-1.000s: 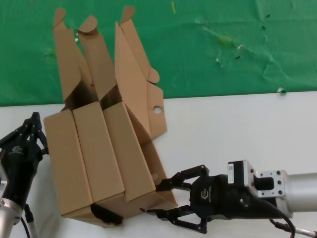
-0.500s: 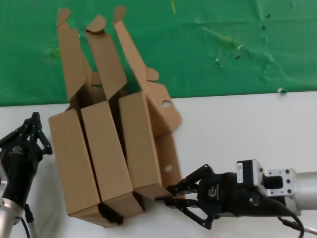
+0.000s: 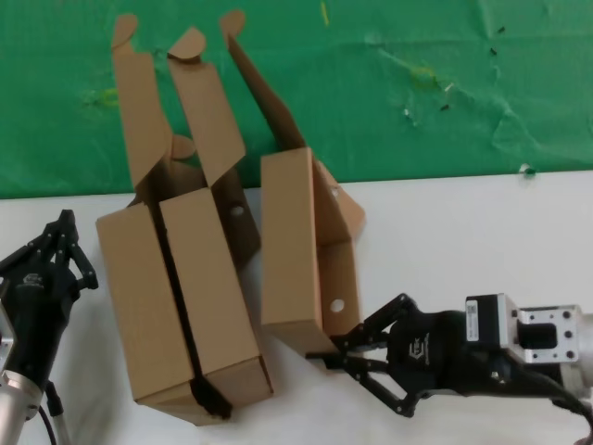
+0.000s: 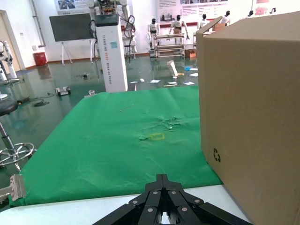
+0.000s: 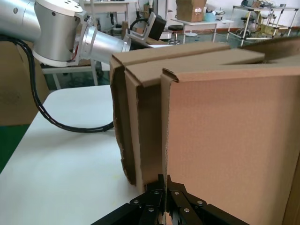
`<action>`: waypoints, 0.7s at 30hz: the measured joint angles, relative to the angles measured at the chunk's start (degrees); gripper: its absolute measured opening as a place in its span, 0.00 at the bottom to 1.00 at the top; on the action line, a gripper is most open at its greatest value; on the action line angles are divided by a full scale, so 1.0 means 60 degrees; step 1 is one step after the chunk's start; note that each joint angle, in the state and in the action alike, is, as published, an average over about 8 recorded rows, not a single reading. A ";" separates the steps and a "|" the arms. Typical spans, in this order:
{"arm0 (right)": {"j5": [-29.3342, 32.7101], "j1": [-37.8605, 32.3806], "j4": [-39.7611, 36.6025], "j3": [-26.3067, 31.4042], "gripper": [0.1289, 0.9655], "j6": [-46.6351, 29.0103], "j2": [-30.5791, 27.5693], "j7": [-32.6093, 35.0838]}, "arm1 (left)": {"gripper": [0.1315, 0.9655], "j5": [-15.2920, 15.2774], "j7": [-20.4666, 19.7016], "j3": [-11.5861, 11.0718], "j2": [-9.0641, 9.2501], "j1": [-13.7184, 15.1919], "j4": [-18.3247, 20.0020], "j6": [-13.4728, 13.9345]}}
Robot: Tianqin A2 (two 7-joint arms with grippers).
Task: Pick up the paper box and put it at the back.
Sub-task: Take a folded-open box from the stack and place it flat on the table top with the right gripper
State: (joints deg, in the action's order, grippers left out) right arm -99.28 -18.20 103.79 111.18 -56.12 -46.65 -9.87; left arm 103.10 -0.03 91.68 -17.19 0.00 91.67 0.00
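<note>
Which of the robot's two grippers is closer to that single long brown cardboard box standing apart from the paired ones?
Right. The right gripper is at the single long brown cardboard box's near end; the left gripper waits beyond the paired brown boxes.

We look over a white desk (image 3: 445, 232) toward a wrinkled green cloth (image 3: 417, 83) along its far edge. Beyond it lies a glossy green floor (image 4: 56, 108), with a white pillar (image 4: 112, 51), a dark wall screen (image 4: 70, 26) and a stool (image 4: 9, 122).

Right gripper (image 3: 335, 357) reaching in low from right, fingers pinching shut; left gripper (image 3: 51, 250) idling at left edge
</note>
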 joint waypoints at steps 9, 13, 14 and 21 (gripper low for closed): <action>0.0971 0.0075 0.1708 -0.0409 0.02 0.0533 -0.0801 -0.1259 | 0.01 0.0001 0.0000 0.0000 0.0000 0.0000 0.0000 0.0000; 0.1174 -0.0164 0.2172 -0.0560 0.02 0.0473 -0.1100 -0.1685 | 0.01 0.0002 0.0001 0.0000 0.0000 0.0000 0.0000 0.0000; 0.1195 -0.0251 0.2229 -0.0590 0.02 0.0431 -0.1164 -0.1770 | 0.01 0.0001 0.0001 0.0000 0.0000 0.0000 0.0000 0.0000; 0.2152 -0.0856 0.2357 -0.0791 0.02 0.0148 -0.1542 -0.2959 | 0.01 0.0001 0.0001 0.0000 0.0000 0.0000 0.0000 0.0000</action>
State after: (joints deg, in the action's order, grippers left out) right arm -86.37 -23.34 117.93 106.44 -55.23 -55.90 -27.62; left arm 103.11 -0.03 91.68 -17.19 0.00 91.67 0.00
